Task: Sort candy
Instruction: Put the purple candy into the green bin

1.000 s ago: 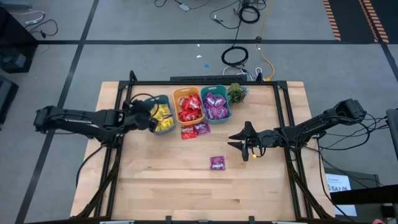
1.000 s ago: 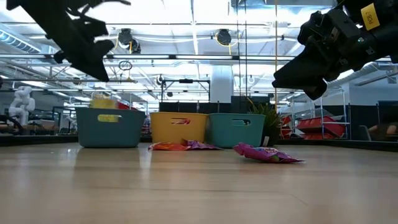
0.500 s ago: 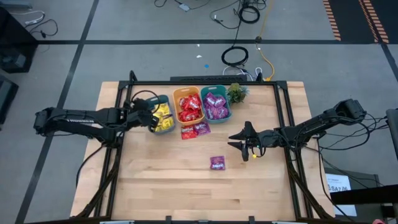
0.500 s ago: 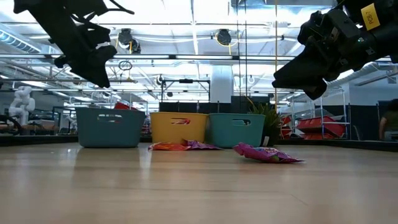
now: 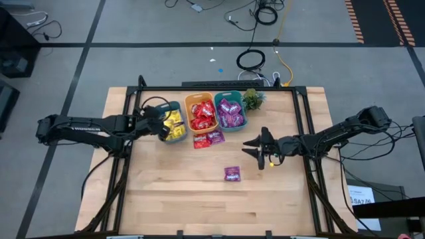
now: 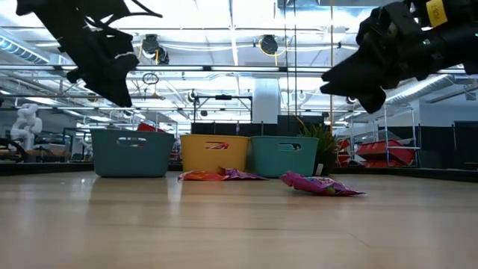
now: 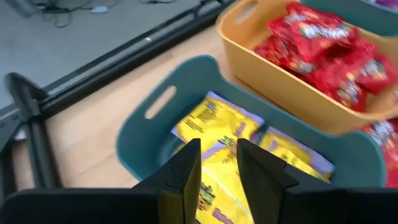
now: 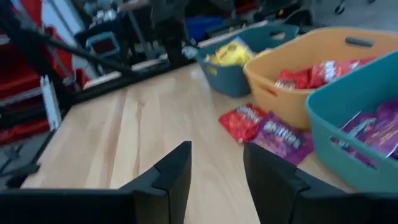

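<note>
Three bins stand in a row at the table's far side. The left teal bin [image 5: 171, 123] holds yellow candy [image 7: 217, 127], the orange bin [image 5: 202, 114] red candy [image 7: 323, 46], the right teal bin [image 5: 230, 111] purple candy [image 8: 373, 134]. A red packet [image 5: 201, 141] and a purple packet [image 5: 216, 137] lie flat on the table in front of the bins. Another purple packet [image 5: 232, 174] lies nearer the middle. My left gripper [image 7: 219, 152] hangs open over the left teal bin, above the yellow candy. My right gripper [image 5: 255, 147] stands open above the table, right of the loose packets, with nothing between its fingers.
A small green plant [image 5: 252, 99] stands just right of the right teal bin. A dark frame rail [image 5: 219, 87] runs along the far edge behind the bins. Bare wood stretches across the near half of the table [image 5: 199, 206].
My left gripper has opened over the left teal bin. A yellow packet that showed just above the bin's rim has dropped out of sight into the bin.
</note>
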`<state>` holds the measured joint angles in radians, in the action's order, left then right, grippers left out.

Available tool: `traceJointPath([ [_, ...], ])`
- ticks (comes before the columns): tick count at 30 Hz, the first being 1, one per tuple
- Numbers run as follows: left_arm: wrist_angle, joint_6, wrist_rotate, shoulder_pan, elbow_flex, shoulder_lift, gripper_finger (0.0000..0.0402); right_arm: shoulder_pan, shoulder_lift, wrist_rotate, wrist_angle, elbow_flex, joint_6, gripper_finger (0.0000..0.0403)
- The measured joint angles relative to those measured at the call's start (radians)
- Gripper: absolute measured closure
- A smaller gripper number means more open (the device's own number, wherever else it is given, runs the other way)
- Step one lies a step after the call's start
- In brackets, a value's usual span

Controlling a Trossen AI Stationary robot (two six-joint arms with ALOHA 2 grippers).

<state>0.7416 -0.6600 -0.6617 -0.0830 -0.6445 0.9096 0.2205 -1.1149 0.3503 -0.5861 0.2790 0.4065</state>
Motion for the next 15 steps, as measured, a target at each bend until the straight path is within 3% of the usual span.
traceJointPath([
  [10, -0.021, 0.017, 0.036, 0.151, 0.0, 0.0, 0.0288, -0.025, 0.0, 0.093, -0.023, 0.0, 0.005, 0.0166],
  [15, -0.063, 0.011, 0.024, 0.259, 0.0, 0.007, 0.0288, -0.025, 0.0, 0.085, -0.014, 0.0, 0.019, 0.014],
])
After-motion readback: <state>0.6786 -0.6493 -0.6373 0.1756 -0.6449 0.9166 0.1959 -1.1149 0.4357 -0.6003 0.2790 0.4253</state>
